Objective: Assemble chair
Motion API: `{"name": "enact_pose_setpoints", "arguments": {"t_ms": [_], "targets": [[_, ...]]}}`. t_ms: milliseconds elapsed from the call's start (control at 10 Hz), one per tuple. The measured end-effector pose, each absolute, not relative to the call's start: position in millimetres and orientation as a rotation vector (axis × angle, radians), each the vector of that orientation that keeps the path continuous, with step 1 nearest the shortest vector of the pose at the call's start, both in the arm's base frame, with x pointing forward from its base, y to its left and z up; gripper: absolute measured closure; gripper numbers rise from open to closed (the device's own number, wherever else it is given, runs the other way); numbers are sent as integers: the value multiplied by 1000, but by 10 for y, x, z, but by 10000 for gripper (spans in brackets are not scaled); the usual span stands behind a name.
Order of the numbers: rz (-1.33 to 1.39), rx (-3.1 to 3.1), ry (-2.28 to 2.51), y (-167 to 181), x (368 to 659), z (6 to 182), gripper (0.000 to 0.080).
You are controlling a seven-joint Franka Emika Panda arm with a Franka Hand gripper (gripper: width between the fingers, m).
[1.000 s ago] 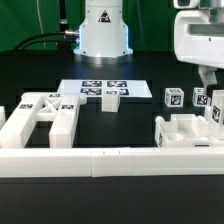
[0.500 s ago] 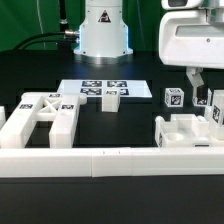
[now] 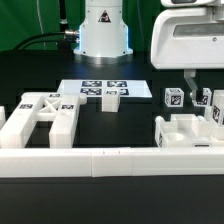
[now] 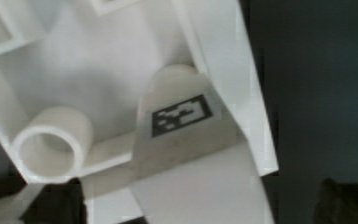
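Hovering at the upper right of the exterior view, the gripper (image 3: 199, 84) holds its fingers (image 3: 187, 82) spread wide, nothing pinched between them, just above the chair's small square legs (image 3: 173, 98). Bare black table (image 3: 125, 125) lies open mid-frame between the cross-braced frame (image 3: 40, 118) at left and the walled panel (image 3: 188, 132) at lower right. A long white rail (image 3: 110, 160) hems both along the lower edge; the marker board (image 3: 78, 90) lies centre, behind. All parts are matte white and most are tagged. The wrist view shows a white part (image 4: 202, 60) with a round peg (image 4: 51, 148) and one tag (image 4: 181, 113).
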State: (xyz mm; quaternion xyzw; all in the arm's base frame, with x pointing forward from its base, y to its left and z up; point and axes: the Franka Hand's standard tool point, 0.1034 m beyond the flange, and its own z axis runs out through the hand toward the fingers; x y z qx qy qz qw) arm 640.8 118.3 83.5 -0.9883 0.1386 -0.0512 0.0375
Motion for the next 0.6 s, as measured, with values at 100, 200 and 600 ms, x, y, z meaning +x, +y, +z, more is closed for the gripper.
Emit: {"name": "enact_pose_setpoints", "arguments": {"t_ms": [100, 200, 600], "targets": [[-161, -3041, 373, 1185, 6403, 827, 150], [-166, -3062, 234, 1197, 6399, 826, 150], [-205, -3076, 30, 1180, 6405, 800, 265]]}}
